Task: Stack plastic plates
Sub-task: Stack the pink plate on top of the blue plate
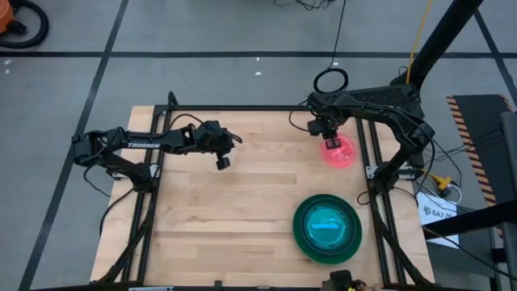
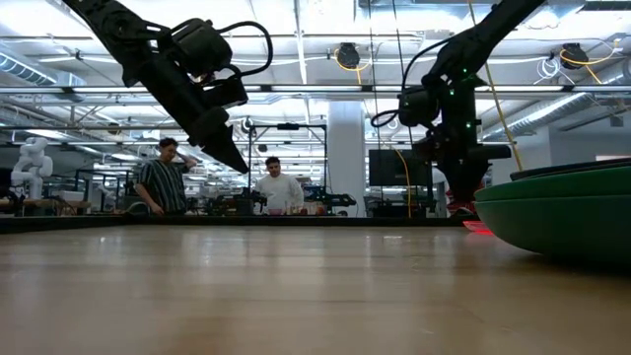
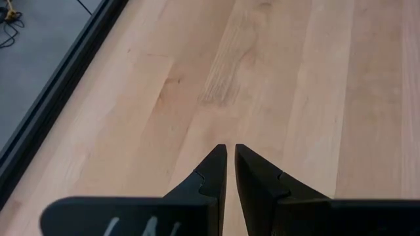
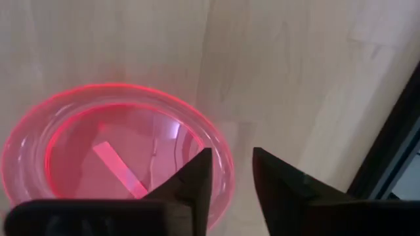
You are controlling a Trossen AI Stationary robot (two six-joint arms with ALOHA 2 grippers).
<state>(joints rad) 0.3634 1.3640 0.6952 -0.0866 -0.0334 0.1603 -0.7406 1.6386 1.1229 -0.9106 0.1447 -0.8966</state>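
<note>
Right hand (image 1: 326, 129): upper right of the high view, poised over the far rim of the pink plate (image 1: 338, 151); in the right wrist view its two dark fingers (image 4: 190, 180) stand apart with the plate's rim (image 4: 220, 164) at the gap, one finger over the plate's inside, the other over the wood; whether they press on the rim cannot be told, and nothing reads as lifted. Left hand (image 1: 222, 162): upper middle-left of the high view, held above bare tabletop (image 1: 226, 210), fingers nearly together with only a slit between them, carrying nothing. Pink plate: small, translucent, lying flat on the tabletop near its far right edge, well apart from the stack. Stack of plates (image 1: 326, 228): lower right of the high view, large green plates at the bottom, a dark ring inside them, a translucent blue plate on top; the exact count of layers cannot be read. Progress, as judged: stack largely built; the pink plate appears to be the last loose piece, not yet carried over and set on top. Background of the low view: two people standing beyond the table.
</note>
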